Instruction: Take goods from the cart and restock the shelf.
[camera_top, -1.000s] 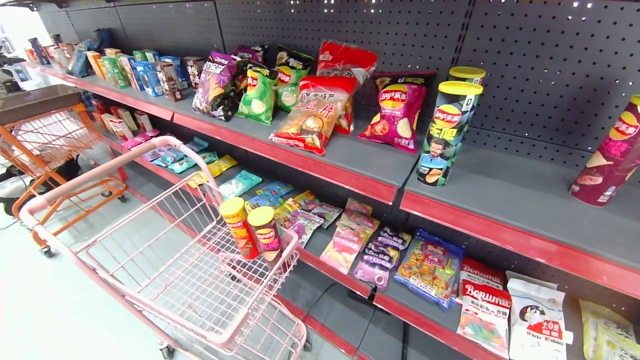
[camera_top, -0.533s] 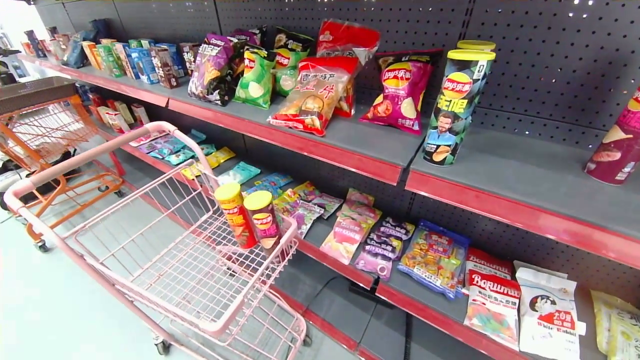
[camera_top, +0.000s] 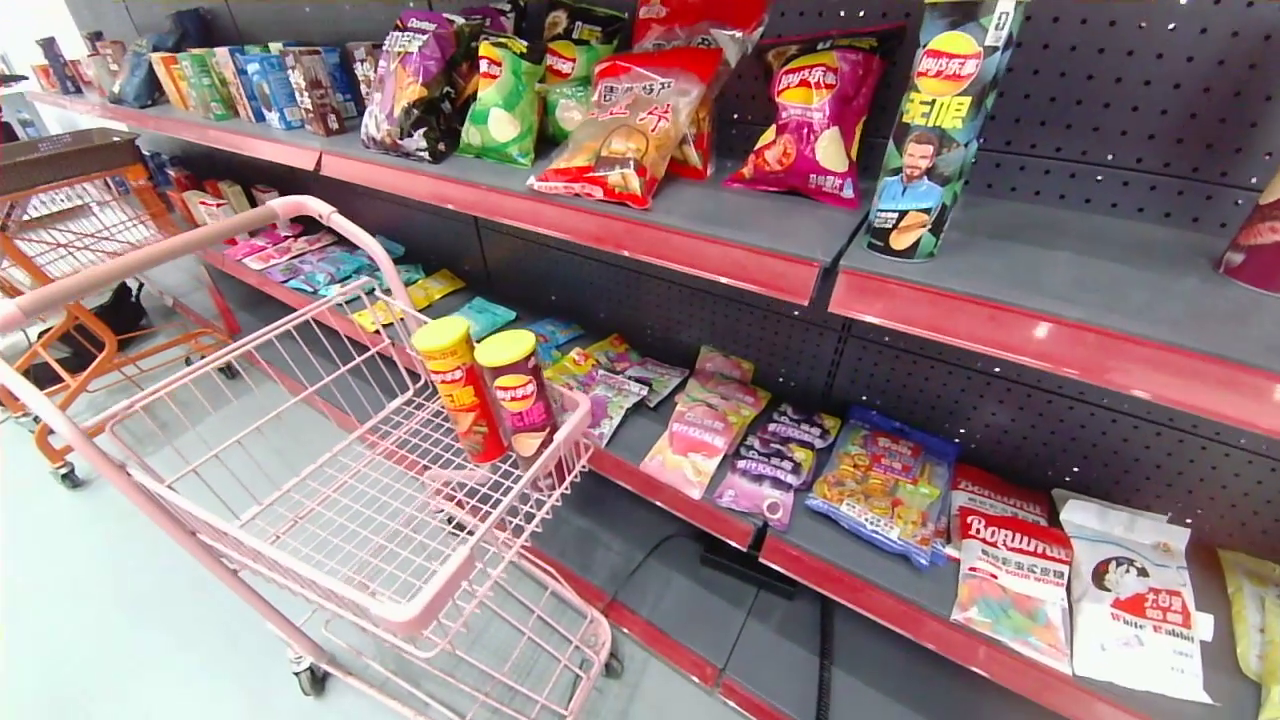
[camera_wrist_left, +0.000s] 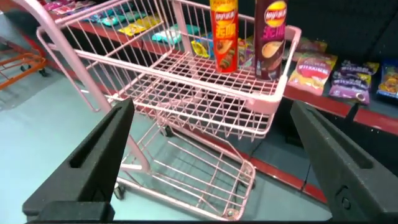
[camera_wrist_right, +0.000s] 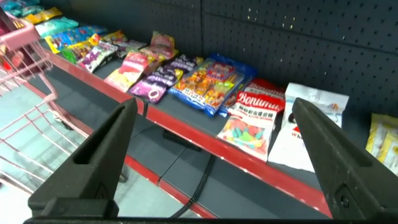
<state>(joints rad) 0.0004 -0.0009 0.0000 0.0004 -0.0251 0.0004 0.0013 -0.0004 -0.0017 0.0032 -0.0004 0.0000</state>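
A pink wire cart (camera_top: 430, 608) stands in front of the shelf. Two chip cans stand upright in its far corner nearest the shelf: an orange-red one (camera_top: 458, 392) and a maroon one (camera_top: 516, 395). The left wrist view shows them too, the orange-red can (camera_wrist_left: 225, 37) beside the maroon can (camera_wrist_left: 271, 40), beyond my left gripper (camera_wrist_left: 211, 165), which hangs open and empty well short of the cart (camera_wrist_left: 186, 74). My right gripper (camera_wrist_right: 211, 165) is open and empty, off the lower shelf (camera_wrist_right: 205, 146) of candy bags. On the upper shelf (camera_top: 1050, 285) stand a dark can (camera_top: 935, 150) and a maroon can (camera_top: 1255, 240).
Chip bags (camera_top: 620, 120) crowd the upper shelf to the left of the dark can; bare shelf lies between the two cans there. Flat snack packets (camera_top: 880, 480) cover the lower shelf. An orange cart (camera_top: 70, 230) stands farther left. A black cable (camera_top: 640, 590) runs under the shelf.
The whole head picture has slid upward, so the camera has tilted down. The cans, the cart and the shelf goods keep their places relative to each other.
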